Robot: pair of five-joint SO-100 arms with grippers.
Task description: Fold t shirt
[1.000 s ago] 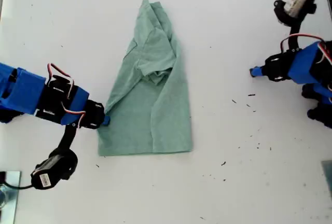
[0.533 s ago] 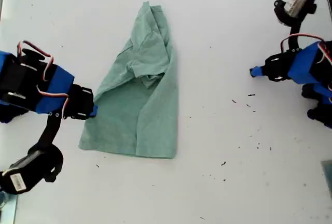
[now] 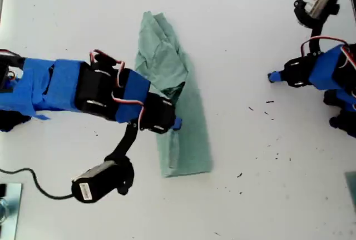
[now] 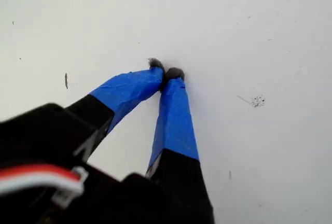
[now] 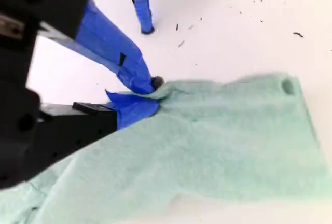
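The pale green t shirt [image 3: 192, 140] lies on the white table as a narrow, lengthwise-folded strip in the middle of the exterior view. My second gripper [image 3: 177, 123] reaches in from the exterior view's left and is over the shirt's middle. In the second wrist view its blue-taped fingertips [image 5: 151, 85] are pinched together on an edge of the t shirt [image 5: 218, 141], which is bunched at the tips. My first gripper [image 3: 271, 76] sits at the exterior view's right, well away from the cloth. In the first wrist view it [image 4: 166, 72] is shut with nothing held, tips down on bare table.
Small dark specks [image 3: 270, 102] dot the table between the shirt and the first arm. A metal plate [image 3: 8, 206] and a black cable [image 3: 33, 187] lie at the exterior view's lower left corner. The first gripper [image 5: 143, 26] also shows far off in the second wrist view.
My second arm swept toward the exterior view's right, dragging the shirt's side edge over the body; the shirt went from a wide spread to a narrow strip. The first arm stayed still.
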